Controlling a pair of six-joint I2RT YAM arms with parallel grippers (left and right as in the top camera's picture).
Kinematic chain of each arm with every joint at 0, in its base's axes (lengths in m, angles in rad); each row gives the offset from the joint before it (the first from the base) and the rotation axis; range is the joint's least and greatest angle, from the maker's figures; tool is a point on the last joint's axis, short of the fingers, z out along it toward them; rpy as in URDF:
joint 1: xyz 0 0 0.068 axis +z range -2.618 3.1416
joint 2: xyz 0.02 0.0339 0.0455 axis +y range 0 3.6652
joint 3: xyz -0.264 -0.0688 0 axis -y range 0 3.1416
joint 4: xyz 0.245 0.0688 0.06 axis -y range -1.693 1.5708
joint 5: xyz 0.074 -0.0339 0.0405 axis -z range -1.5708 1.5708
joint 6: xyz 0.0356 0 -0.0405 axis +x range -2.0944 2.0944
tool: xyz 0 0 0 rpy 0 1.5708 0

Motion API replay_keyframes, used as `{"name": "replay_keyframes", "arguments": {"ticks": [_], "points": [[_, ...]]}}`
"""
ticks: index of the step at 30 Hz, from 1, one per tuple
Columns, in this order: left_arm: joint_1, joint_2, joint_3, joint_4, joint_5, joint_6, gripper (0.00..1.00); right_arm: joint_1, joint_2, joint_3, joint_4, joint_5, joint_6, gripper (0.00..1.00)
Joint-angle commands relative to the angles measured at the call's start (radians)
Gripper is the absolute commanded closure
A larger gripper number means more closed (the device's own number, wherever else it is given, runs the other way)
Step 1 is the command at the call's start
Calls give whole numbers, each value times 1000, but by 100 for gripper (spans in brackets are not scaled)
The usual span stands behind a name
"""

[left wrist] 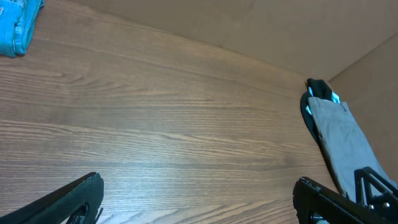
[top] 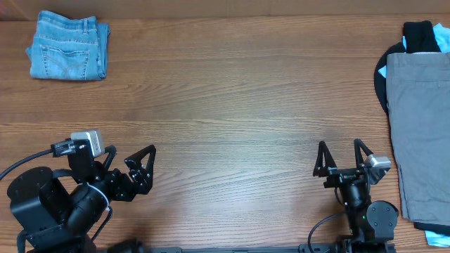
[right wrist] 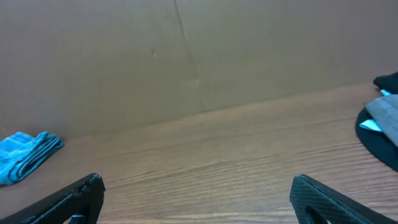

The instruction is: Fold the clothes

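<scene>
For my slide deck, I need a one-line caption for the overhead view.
Folded jeans far left, a grey-topped clothes pile at right, left gripper and right gripper open, empty.

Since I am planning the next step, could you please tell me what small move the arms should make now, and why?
Probably reach the right gripper toward the grey garment atop the pile at the right edge. The jeans already lie folded far left; the left gripper and the right one are open and empty, and that pile lies nearest the right arm.
</scene>
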Motion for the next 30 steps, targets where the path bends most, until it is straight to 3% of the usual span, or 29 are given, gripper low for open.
{"name": "replay_keyframes", "arguments": {"ticks": [1, 18, 19, 20, 22, 24, 28, 30], "points": [[-4, 1, -3, 1, 14, -3, 0, 5, -11, -11, -33, 25, 0, 0], [-37, -1, -3, 1, 13, -3, 0, 5, -11, -11, -30, 24, 0, 0], [-57, -2, -3, 11, -23, 9, 0, 5, -11, -11, -30, 24, 0, 0], [-118, -16, -4, -52, -181, 12, 0, 5, -11, -11, -30, 24, 0, 0], [-217, -52, -42, -28, -246, 11, 0, 5, -11, -11, -30, 24, 0, 0], [-283, -134, -156, 163, -248, 11, 0, 5, -11, -11, -30, 24, 0, 0], [-286, -338, -501, 580, -277, 11, 0, 5, -11, -11, -30, 24, 0, 0], [-290, -403, -622, 716, -315, 11, 0, 5, -11, -11, -30, 24, 0, 0]]}}
